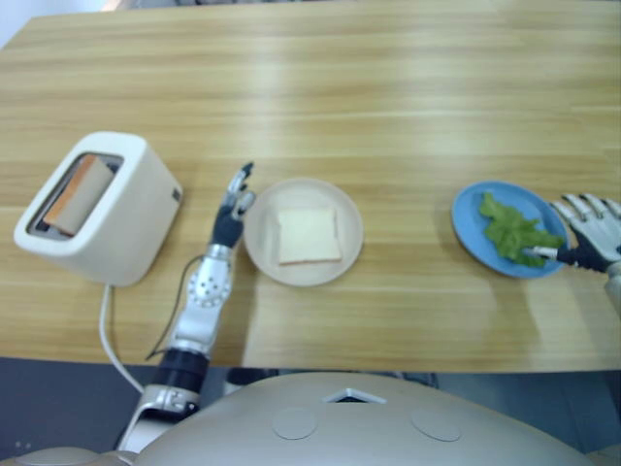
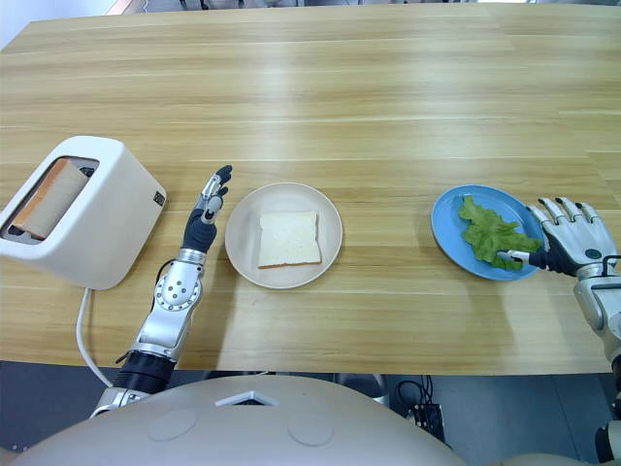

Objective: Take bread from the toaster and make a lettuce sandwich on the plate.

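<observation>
A white toaster [image 1: 102, 209] lies at the left of the table with one slice of bread [image 1: 78, 194] in its slot. A second slice of bread [image 1: 309, 235] rests flat on the beige plate [image 1: 303, 270] at the centre. My left hand [image 1: 233, 204] is open, fingers straight, between toaster and plate, holding nothing. Green lettuce [image 1: 512, 231] lies on a blue plate [image 1: 470, 207] at the right. My right hand [image 1: 587, 235] sits at that plate's right edge, fingers spread, one fingertip touching the lettuce.
The toaster's white cord [image 1: 112, 340] runs off the table's near edge beside my left forearm. The far half of the wooden table [image 1: 320, 87] is bare.
</observation>
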